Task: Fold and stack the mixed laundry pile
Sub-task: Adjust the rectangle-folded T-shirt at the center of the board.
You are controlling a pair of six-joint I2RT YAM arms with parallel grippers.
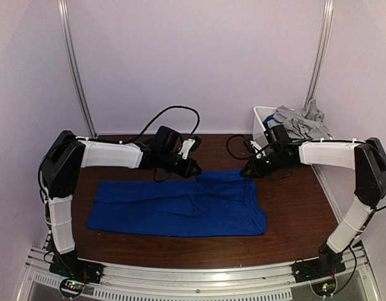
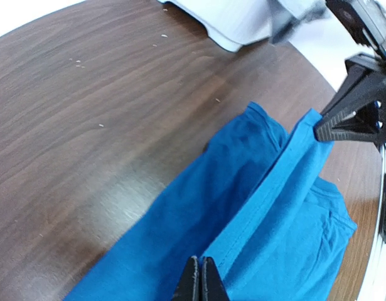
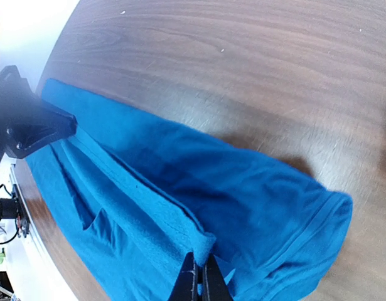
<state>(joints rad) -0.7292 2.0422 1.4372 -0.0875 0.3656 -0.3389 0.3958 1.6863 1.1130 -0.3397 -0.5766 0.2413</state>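
A royal-blue garment [image 1: 180, 210] from the laundry pile lies spread across the brown table [image 1: 293, 207]. Its far hem is lifted into a taut ridge between my two grippers. My left gripper [image 1: 194, 168] is shut on the hem near the garment's middle; in the left wrist view its jaws [image 2: 202, 268] pinch the blue garment's [image 2: 255, 207] edge. My right gripper [image 1: 245, 172] is shut on the hem's right end, and a blue fold [image 3: 208, 241] bunches above its jaws [image 3: 201, 271]. Light-grey garments [image 1: 299, 120] are heaped in the bin.
A white plastic bin [image 1: 263, 118] stands at the back right corner, behind the right arm. Black cables [image 1: 174, 116] loop over the table's far edge behind the left gripper. Bare wood [image 2: 86, 113] lies beyond the garment's far edge.
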